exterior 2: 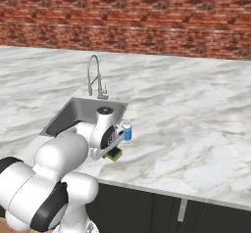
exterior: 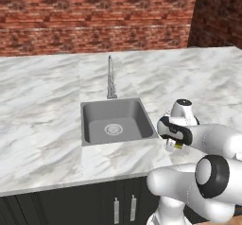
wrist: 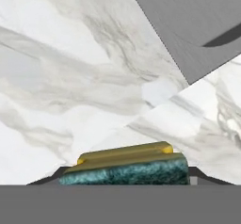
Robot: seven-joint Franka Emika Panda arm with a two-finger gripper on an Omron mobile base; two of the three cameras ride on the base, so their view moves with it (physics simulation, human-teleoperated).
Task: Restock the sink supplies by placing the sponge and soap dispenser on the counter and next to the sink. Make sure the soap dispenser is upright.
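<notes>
Hand view shows the sponge (wrist: 126, 169) pinched between my gripper's tips – yellow side up, dark green side facing the camera, its long way running across the tips. I cannot see the tips well, but the sponge sits right between them, so I judge the gripper (exterior 2: 114, 153) is squeezed onto it.

From the right base view, the sponge (exterior 2: 115, 154) hangs just over the counter (exterior 2: 196, 129), near its front edge, beside the right side of the sink (exterior 2: 73, 112). The soap dispenser (exterior 2: 127, 130) stands upright just behind it, next to the sink too.

So the spot for the sponge is straight below the gripper – I think I only need to go down a little and let go, staying clear of the bottle.
</notes>
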